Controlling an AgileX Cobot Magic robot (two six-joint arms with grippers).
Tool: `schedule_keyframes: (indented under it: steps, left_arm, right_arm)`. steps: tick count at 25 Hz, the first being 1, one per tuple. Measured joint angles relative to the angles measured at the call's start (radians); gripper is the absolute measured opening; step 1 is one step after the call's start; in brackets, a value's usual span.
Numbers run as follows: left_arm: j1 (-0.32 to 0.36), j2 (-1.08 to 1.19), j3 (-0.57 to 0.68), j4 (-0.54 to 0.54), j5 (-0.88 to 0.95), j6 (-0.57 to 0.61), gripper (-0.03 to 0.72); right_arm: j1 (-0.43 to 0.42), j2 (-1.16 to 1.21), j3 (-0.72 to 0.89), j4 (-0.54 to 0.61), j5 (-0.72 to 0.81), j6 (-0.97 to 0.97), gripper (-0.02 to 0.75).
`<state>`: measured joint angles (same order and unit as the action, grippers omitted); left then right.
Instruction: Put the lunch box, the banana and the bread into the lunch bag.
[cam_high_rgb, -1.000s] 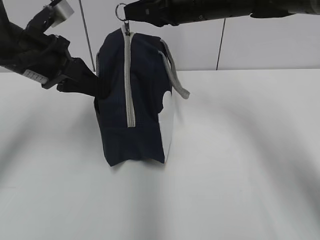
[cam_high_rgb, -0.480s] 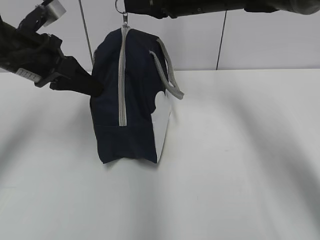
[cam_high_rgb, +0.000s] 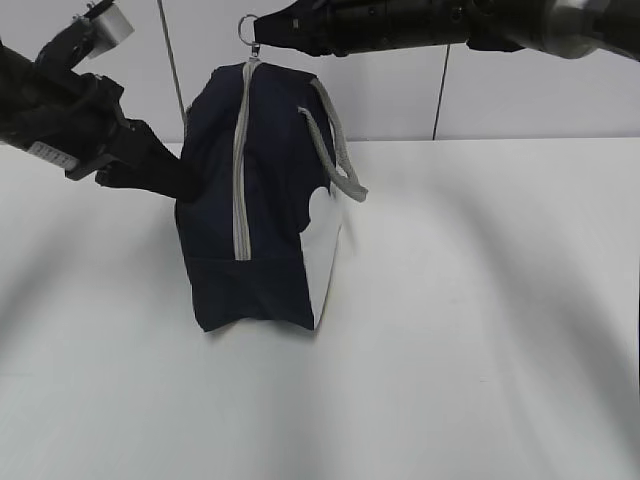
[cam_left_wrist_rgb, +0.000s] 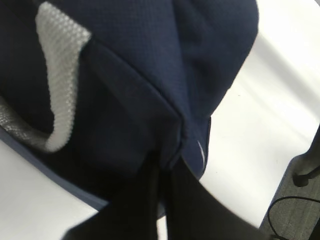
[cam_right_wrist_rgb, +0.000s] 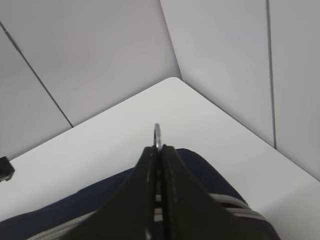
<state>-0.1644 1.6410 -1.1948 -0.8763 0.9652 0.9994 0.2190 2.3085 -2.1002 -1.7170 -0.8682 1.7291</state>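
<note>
The lunch bag (cam_high_rgb: 262, 200) stands on end on the white table (cam_high_rgb: 480, 300), its grey zipper (cam_high_rgb: 241, 170) running down the side that faces the exterior camera, the white panel (cam_high_rgb: 326, 255) to the right and a grey strap handle (cam_high_rgb: 335, 150) hanging loose beside it. The right pincer (cam_high_rgb: 262, 30) is pressed together on the ring pull (cam_high_rgb: 246, 27) at the bag's top. The left pincer (cam_left_wrist_rgb: 162, 172) reaches in from the left and pinches a fold of navy fabric, its tips nearly closed; exactly how much cloth it holds is hard to judge in the dark wrist view.
</note>
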Motion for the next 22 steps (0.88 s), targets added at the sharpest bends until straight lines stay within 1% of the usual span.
schedule_keyframes:
  steps: [5, 15, 19, 22]
  left_arm:
    - [0.000, 0.000, 0.000, 0.005, 0.002, 0.000, 0.002]
    - [0.000, 0.000, 0.000, 0.034, 0.011, 0.000, 0.002]
    - [0.000, 0.000, 0.000, 0.038, 0.011, 0.000, 0.002]
    - [0.000, 0.000, 0.000, 0.038, 0.011, 0.000, 0.002]
  right_arm:
    - [-0.010, 0.036, -0.018, 0.008, 0.034, 0.006, -0.016]
    - [-0.015, 0.134, -0.133, 0.023, 0.095, 0.011, -0.016]
    - [-0.015, 0.180, -0.183, 0.025, 0.133, 0.051, -0.016]
    - [-0.015, 0.189, -0.190, 0.025, 0.171, 0.085, -0.016]
